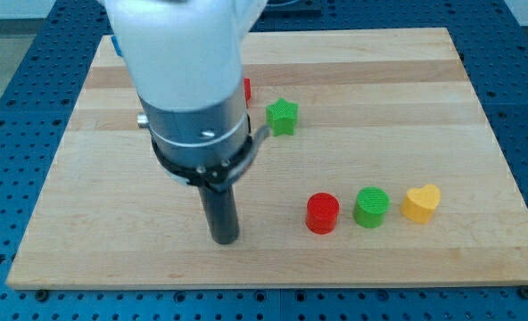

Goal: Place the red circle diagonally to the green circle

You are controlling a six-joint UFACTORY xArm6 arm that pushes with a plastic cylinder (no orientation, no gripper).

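Observation:
The red circle point(322, 213) lies on the wooden board point(380, 80) toward the view's bottom right. The green circle point(371, 207) sits just to its right, almost touching and level with it. My tip point(225, 239) is on the board to the left of the red circle, about a hundred pixels away and slightly lower in the view. The arm's white and grey body hangs over the board's upper left part.
A yellow heart point(421, 202) lies right of the green circle. A green star point(282, 117) sits near the board's middle top. Another red block point(246, 90) shows partly behind the arm; its shape is hidden. A blue block's edge point(115, 45) peeks out at the top left.

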